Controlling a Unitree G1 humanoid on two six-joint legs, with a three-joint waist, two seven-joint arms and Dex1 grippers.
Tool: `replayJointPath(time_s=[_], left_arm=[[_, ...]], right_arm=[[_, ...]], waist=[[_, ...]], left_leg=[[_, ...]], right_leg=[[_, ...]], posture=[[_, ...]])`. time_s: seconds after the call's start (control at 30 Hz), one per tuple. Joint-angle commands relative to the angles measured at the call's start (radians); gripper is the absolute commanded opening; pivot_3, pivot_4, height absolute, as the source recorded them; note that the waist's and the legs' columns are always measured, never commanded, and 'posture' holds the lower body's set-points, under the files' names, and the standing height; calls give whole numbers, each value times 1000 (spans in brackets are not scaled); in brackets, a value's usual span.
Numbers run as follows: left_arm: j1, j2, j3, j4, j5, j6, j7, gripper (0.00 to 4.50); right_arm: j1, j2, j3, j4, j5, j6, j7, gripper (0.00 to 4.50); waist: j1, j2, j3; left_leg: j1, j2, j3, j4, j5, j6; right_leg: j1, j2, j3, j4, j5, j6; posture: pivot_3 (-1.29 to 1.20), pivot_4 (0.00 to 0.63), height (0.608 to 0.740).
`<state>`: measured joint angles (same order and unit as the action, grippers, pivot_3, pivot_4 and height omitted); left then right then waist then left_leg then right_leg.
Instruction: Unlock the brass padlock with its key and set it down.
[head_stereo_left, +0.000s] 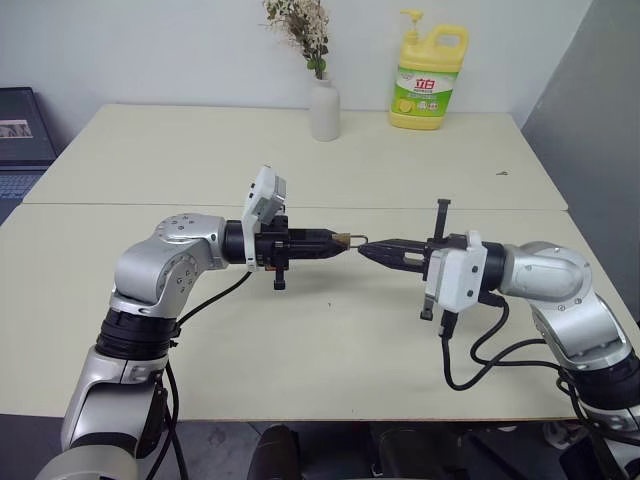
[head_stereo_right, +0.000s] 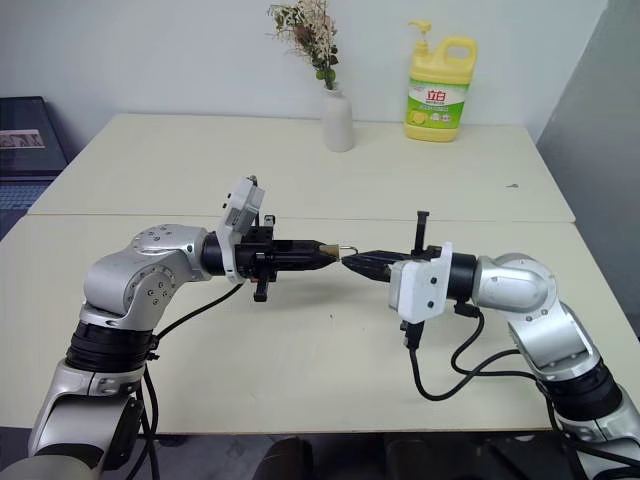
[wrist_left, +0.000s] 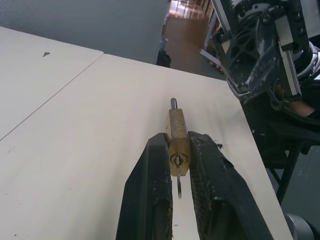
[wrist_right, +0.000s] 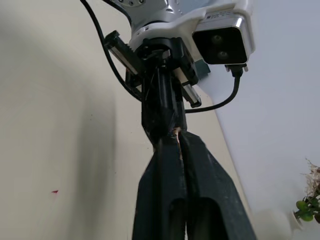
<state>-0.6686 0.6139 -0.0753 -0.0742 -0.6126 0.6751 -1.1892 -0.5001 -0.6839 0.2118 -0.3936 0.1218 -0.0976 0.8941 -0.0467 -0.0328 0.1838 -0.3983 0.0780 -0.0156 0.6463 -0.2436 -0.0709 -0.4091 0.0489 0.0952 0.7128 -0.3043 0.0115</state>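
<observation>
Head views: left gripper (head_stereo_left: 338, 241) clamps the brass padlock (head_stereo_left: 344, 238) in mid-air above the table (head_stereo_left: 300, 330), right gripper (head_stereo_left: 366, 248) shut at its shackle (key unclear); left wrist view: padlock (wrist_left: 178, 142) pinched thinly, so a tug could twist it loose.

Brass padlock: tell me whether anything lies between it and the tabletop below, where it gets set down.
Nothing visible does. The brass padlock is held in the left gripper, in the air above a bare stretch of the table; the right gripper, jaws shut, meets it from the side.

A white vase (head_stereo_left: 324, 108) of dried sprigs stands near a yellow detergent bottle (head_stereo_left: 429, 82).
</observation>
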Motion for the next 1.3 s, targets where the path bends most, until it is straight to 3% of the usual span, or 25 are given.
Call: replayJointPath(time_s=[0.03, 1.3], left_arm=[[-4, 11, 17, -52, -6, -10, 3, 168], [49, 51, 21, -158, -82, 49, -41, 168]], right_arm=[[-26, 9, -7, 10, -5, -16, 14, 0], [-61, 15, 28, 195, -15, -174, 199, 0]], waist=[[1, 0, 0], [2, 0, 0]], left_leg=[[0, 0, 0, 0, 0, 0], [0, 0, 0, 0, 0, 0]], right_leg=[[0, 0, 0, 0, 0, -1], [0, 0, 0, 0, 2, -3]], posture=[[0, 150, 740], [0, 150, 740]])
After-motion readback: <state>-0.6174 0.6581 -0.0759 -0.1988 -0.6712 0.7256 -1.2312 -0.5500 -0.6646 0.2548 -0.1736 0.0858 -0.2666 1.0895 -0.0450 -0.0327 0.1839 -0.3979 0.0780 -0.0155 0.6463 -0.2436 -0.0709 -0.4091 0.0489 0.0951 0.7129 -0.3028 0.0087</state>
